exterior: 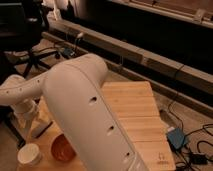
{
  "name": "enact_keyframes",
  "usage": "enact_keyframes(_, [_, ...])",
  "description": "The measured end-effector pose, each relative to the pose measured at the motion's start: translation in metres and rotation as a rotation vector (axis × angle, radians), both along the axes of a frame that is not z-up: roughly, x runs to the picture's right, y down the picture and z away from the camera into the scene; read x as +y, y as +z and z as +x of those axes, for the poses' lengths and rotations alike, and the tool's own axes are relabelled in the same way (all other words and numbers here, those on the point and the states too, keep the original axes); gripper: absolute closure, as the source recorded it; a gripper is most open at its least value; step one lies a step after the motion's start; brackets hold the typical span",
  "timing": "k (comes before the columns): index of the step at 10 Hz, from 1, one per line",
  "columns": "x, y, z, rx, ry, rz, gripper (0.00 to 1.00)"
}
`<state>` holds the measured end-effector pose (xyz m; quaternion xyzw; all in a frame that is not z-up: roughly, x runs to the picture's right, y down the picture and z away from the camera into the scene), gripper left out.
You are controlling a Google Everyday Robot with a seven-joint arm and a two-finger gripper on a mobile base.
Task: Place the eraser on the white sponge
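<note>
The gripper hangs over the left end of a pale wooden table, whose planks run off to its right. Beyond the gripper stands a black office chair on a wheeled base. A long ledge crosses the room behind the gripper, slanting down to the far right, with a dark wall beyond it. Far to the gripper's right, past the table, a blue box and cables lie on the grey floor. The light is dim and warm.
</note>
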<state>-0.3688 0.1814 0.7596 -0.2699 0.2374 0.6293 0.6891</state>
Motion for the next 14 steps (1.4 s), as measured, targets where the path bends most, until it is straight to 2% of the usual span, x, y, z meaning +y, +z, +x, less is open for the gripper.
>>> enact_keyframes(12, [0.0002,0.0005,0.0012,0.002,0.001,-0.002,0.26])
enact_keyframes(14, [-0.0048,0.0004,0.0025,-0.022,0.001,0.003,0.26])
